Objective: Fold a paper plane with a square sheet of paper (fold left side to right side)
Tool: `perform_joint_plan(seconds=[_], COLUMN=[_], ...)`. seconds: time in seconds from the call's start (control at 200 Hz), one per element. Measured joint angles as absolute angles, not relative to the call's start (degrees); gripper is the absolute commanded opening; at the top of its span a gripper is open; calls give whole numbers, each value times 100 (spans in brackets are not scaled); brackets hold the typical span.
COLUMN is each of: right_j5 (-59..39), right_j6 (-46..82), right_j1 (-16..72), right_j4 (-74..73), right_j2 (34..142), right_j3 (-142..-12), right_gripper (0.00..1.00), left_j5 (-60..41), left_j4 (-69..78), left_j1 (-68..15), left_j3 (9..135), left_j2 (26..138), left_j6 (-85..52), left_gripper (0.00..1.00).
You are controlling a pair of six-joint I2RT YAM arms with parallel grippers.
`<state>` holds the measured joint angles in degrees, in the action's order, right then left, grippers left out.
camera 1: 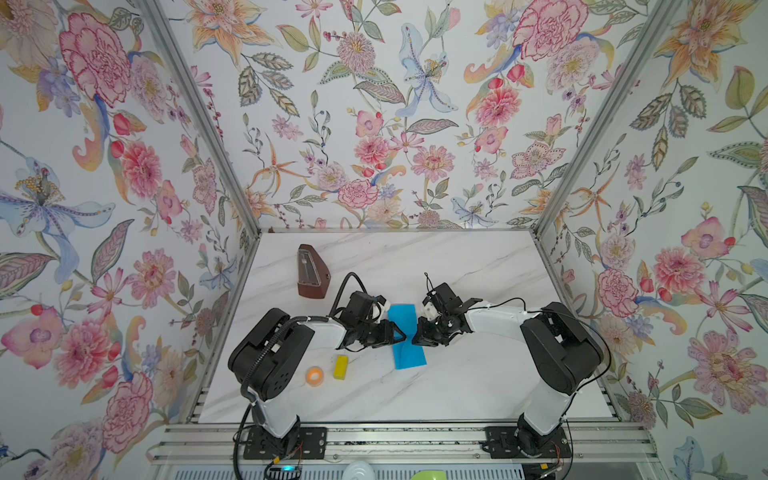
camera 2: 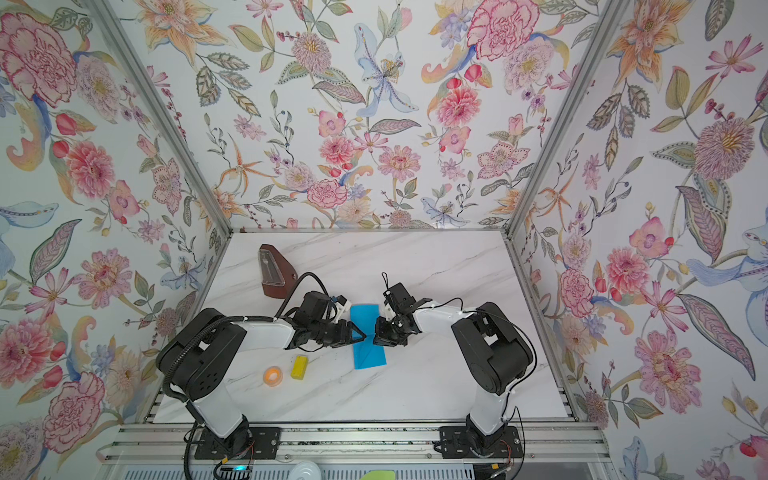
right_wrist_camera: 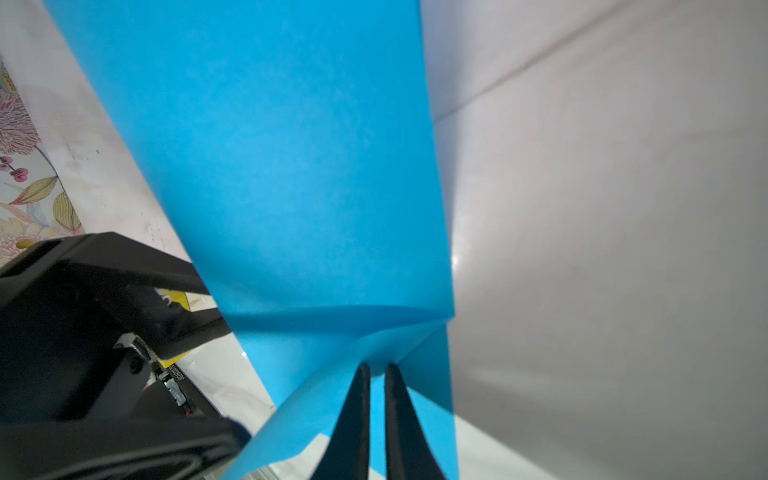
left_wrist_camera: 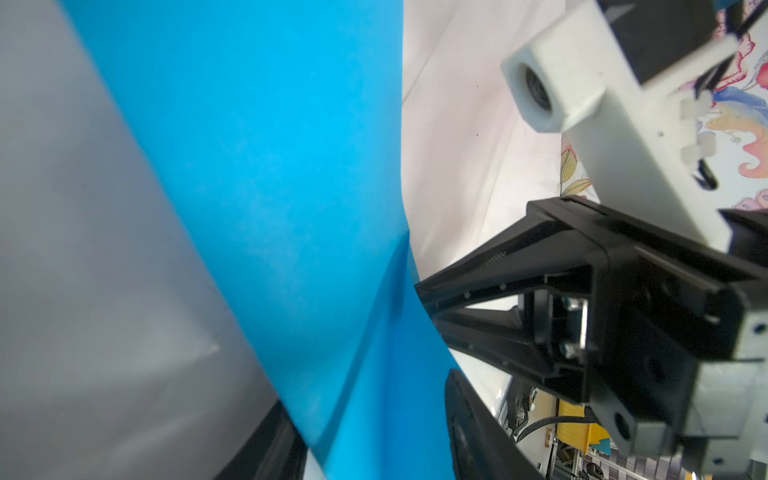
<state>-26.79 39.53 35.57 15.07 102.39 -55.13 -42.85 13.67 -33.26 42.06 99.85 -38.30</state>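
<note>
Marble desk (camera 1: 457,266), floral walls (camera 1: 374,124). The paper sheet (camera 1: 405,316) is a narrow folded strip; nose and wings not yet done. The right gripper (camera 1: 417,333) pinches it tight, the left gripper (camera 1: 400,336) sits half-open astride its edge.

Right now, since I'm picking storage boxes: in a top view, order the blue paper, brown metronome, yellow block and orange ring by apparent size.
1. blue paper, though partly covered
2. brown metronome
3. yellow block and orange ring: too alike to rank
</note>
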Motion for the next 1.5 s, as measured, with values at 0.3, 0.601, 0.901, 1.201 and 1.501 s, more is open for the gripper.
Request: perform_joint_plan(seconds=[0.3, 0.601, 0.901, 1.201, 1.501], right_j5=[-2683, -2672, -2521, -2462, -2231], right_j6=[3992, 3994, 3972, 3830, 3793], right_j1=[3557, 3520, 2674, 1789, 1496], right_j4=[1511, 1564, 1778, 2010, 2237], right_j2=[10237, 10003, 8790, 8162, 7854], right_j3=[-5463, -5463, -5288, -4939, -4827], right_gripper=[10, 11, 12, 12, 19], left_j5=[-4117, -3607, -1559, 1009, -257], left_j4=[1385, 648, -1949, -4112, -3918], left_j1=[-3328, -3328, -3496, -4838, -5859], left_j3=[4154, 4451, 6429, 8309, 8593], left_j2=[9758, 9662, 9159, 9859, 10818], left_j6=[-3881, -3527, -2220, -1780, -1809], left_gripper=[28, 4, 1, 11, 37])
